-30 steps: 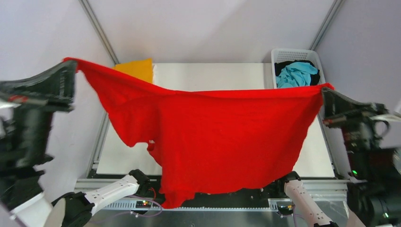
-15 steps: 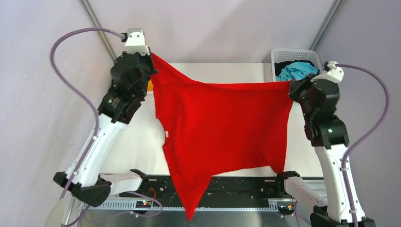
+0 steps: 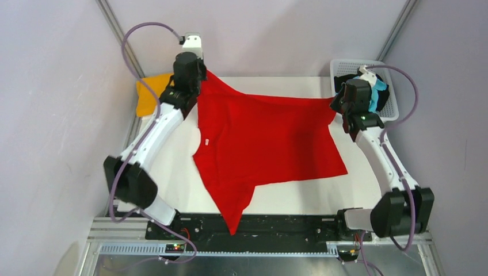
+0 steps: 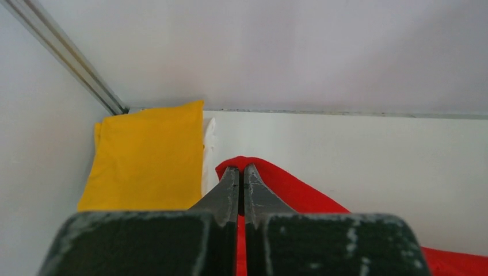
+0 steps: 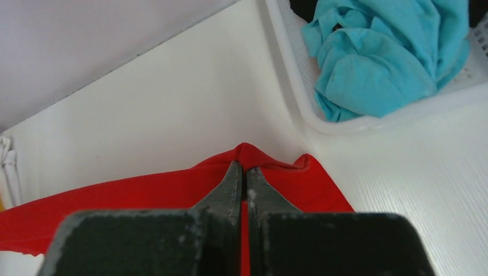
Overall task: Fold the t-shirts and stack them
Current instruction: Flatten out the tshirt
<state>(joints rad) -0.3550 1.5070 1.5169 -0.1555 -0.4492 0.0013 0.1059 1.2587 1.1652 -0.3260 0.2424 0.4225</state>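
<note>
Red t-shirt (image 3: 265,141), stretched high in the air a second ago, now lies mostly spread on the white table (image 3: 170,167), its far corners pinched between the closed fingers of the left gripper (image 4: 240,175) and right gripper (image 5: 242,172), so folding can likely begin.

You see the bright red cloth t-shirt (image 3: 265,138) stretched between the left gripper (image 3: 202,73) and right gripper (image 3: 336,106), each holding 1 far corner, its near part lying on the white table (image 3: 172,184).
</note>
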